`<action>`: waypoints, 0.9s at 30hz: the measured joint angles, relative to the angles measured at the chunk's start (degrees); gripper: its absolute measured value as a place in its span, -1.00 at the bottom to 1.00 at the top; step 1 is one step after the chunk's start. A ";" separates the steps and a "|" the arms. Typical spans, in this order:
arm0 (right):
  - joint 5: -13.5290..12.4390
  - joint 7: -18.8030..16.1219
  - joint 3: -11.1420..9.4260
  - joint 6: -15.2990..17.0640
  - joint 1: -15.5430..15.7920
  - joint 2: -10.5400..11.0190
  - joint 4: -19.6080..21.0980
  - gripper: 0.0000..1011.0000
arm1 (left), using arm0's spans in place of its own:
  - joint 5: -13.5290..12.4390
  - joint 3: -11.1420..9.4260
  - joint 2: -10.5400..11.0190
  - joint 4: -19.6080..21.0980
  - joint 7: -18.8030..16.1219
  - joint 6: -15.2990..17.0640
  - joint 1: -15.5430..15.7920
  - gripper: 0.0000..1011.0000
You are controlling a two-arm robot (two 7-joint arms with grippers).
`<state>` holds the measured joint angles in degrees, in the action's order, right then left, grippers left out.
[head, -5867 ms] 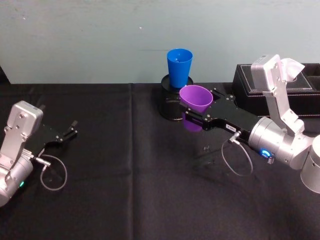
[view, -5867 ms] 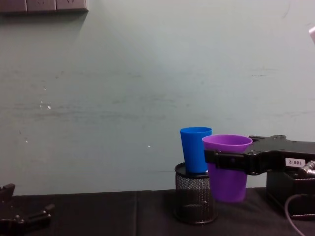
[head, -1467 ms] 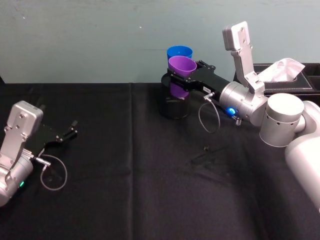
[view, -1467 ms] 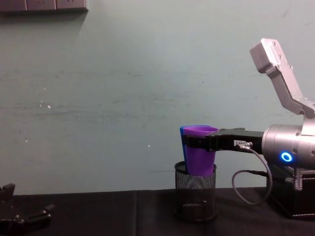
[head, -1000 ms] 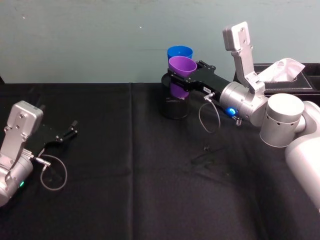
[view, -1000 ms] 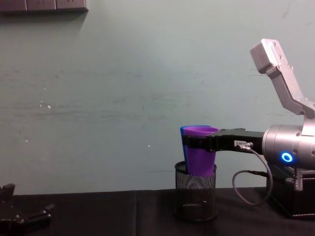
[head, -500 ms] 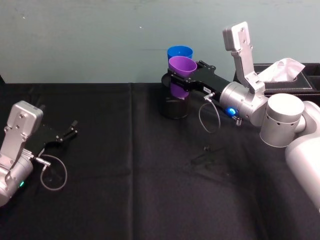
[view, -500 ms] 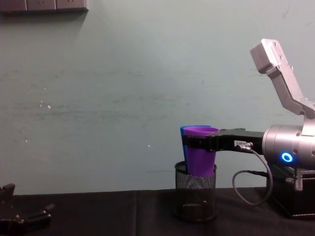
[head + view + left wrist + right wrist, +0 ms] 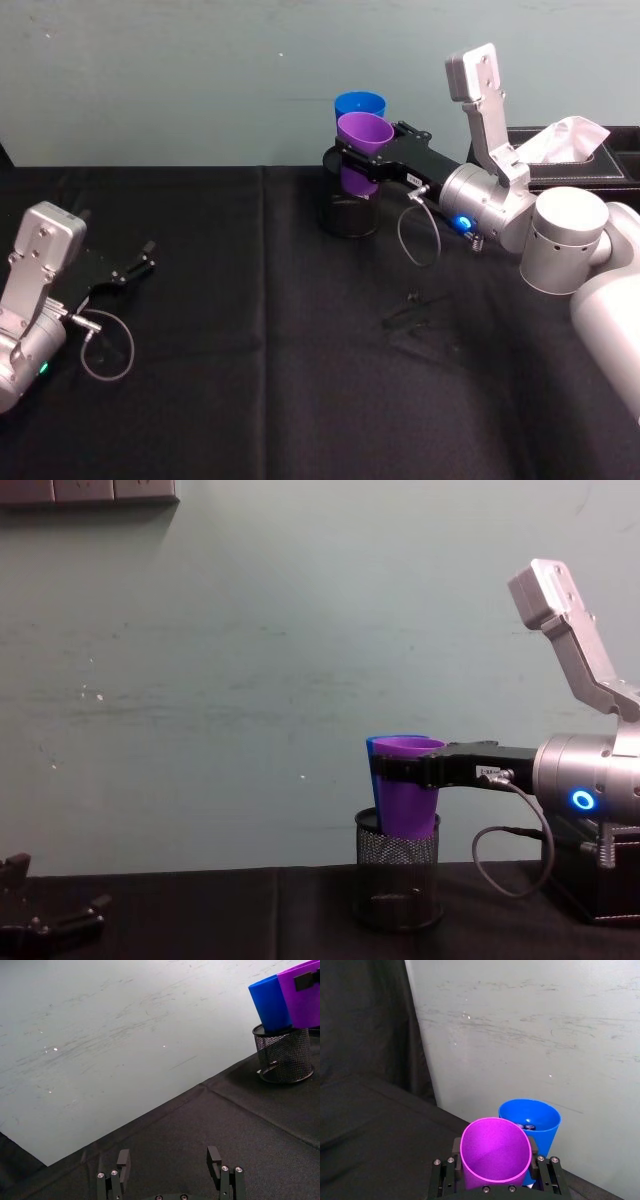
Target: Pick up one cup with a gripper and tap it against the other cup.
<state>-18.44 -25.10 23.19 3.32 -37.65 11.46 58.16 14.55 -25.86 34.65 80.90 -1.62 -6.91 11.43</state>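
Your right hand point(image 9: 357, 168) clamped on the purple cup point(image 9: 365, 132), touching the blue cup point(image 9: 358, 104) on the mesh holder point(image 9: 348, 216), left hand point(image 9: 135, 268) parked, spread apart.

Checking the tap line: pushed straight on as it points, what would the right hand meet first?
The blue cup, on the mesh holder just beyond the purple cup that the right hand grips; they may already touch.

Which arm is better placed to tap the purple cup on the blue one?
Right: the right gripper holds the purple cup beside the blue cup; the left gripper lies open, far away.
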 joint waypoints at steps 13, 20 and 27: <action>0.00 0.00 0.00 0.00 0.00 0.00 0.00 0.45 | 0.00 0.00 0.00 0.00 0.00 0.00 0.00 0.98; 0.00 0.00 0.00 0.00 0.00 0.00 0.00 0.45 | 0.00 0.00 0.00 0.00 0.00 0.00 0.00 0.98; 0.00 0.00 0.00 0.00 0.00 0.00 0.00 0.45 | 0.00 0.00 0.00 0.00 0.00 0.00 0.00 0.98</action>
<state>-18.44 -25.10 23.19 3.32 -37.65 11.46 58.16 14.55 -25.86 34.65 80.90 -1.62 -6.91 11.43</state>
